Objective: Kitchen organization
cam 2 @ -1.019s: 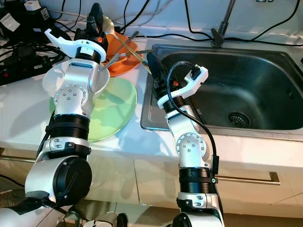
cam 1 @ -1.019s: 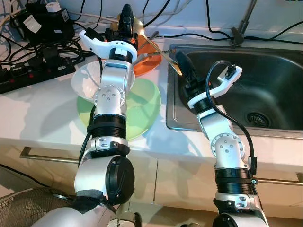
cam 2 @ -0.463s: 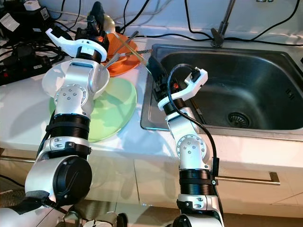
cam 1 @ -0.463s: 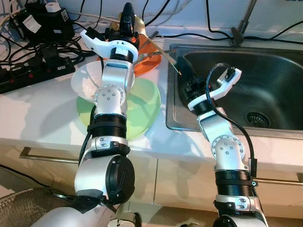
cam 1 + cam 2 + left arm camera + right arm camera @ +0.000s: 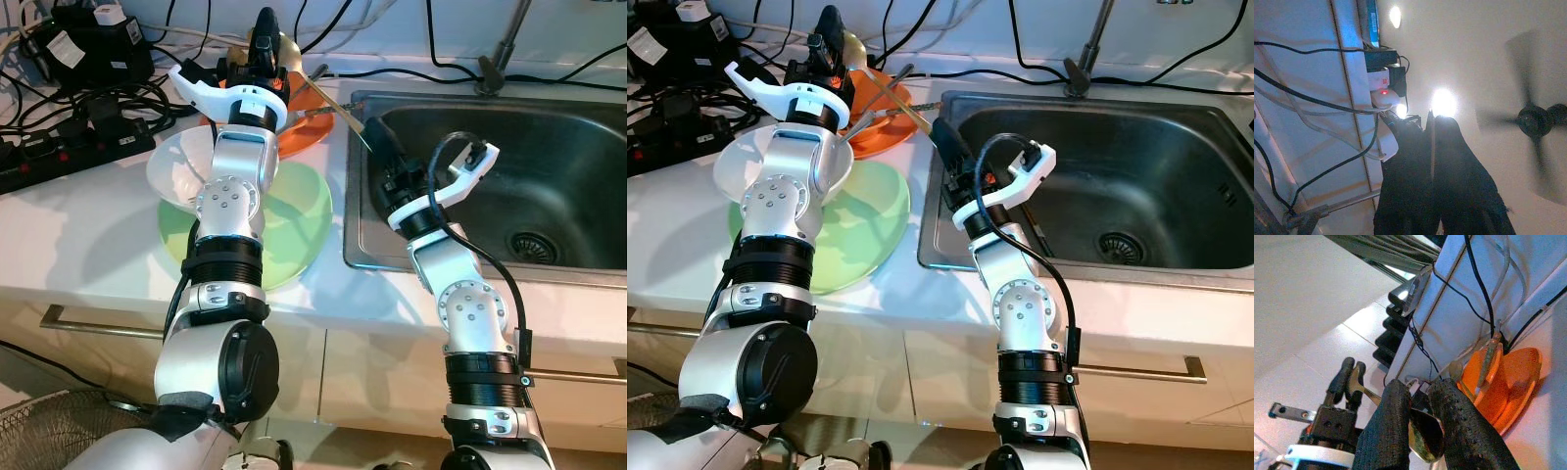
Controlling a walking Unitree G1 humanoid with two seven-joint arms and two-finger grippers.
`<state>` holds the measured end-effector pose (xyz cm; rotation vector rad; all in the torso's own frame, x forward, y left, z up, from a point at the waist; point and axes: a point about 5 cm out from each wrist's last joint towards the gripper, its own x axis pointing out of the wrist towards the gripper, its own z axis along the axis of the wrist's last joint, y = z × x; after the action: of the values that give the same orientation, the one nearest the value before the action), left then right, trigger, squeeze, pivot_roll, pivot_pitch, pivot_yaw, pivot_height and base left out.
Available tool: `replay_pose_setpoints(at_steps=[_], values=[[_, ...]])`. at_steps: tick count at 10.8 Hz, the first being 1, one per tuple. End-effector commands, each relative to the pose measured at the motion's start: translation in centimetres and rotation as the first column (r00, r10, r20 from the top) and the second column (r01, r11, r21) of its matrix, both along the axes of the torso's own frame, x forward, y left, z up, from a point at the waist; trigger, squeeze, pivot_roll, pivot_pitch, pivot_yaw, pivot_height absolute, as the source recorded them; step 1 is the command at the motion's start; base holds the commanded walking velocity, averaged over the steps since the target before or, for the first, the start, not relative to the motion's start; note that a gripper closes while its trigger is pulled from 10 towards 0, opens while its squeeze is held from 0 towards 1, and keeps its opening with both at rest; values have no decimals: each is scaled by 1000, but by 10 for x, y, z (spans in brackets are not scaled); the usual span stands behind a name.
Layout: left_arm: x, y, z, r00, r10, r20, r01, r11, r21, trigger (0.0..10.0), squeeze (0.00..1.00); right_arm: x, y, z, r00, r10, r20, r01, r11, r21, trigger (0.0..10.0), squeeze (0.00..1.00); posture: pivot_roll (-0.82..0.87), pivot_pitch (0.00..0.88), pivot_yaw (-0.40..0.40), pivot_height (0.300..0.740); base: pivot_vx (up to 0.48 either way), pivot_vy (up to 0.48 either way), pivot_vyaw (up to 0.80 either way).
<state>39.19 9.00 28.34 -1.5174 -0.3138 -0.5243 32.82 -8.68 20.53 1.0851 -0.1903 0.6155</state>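
Both grippers hold the same spoon by the sink.
Right gripper (image 5: pixel 376 134) clamps a spoon (image 5: pixel 1425 435) over the sink's (image 5: pixel 549 186) left rim; left gripper (image 5: pixel 262 24) grips the same spoon (image 5: pixel 1358 386) above the orange plate (image 5: pixel 304 127).

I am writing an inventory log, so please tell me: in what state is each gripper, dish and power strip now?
left gripper: shut on golden spoon, raised
right gripper: shut on same spoon, at sink edge
white bowl: upright, at green plate's rim
green plate: flat on counter
orange plate: holds utensils
power strip: plugs inserted
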Motion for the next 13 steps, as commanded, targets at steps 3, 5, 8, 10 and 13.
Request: replay_pose_setpoints(at_steps=[3,5,8,10,13], values=[[-8,-50,8,989,-149,6,149,988,-42,10000,0,-8,15,12,995,77,59,-85,988,132,0,0,22,62,47,740,0,0,0],[-7,-51,6,988,-156,-4,156,986,-60,10000,0,-9,15,12,994,88,61,-96,984,152,1529,0,20,62,47,740,0,0,0],[-7,-55,5,983,-181,-7,180,980,-81,10000,0,-8,15,11,994,98,48,-105,978,183,10000,0,23,64,46,740,0,0,0],[-8,-57,3,982,-191,-11,189,979,-81,10000,0,-9,16,12,992,111,56,-120,971,208,10000,0,22,63,46,740,0,0,0],[-9,-61,-1,980,-199,-23,198,979,-46,10000,0,-9,14,13,993,105,59,-116,964,240,0,0,21,63,48,740,0,0,0]])
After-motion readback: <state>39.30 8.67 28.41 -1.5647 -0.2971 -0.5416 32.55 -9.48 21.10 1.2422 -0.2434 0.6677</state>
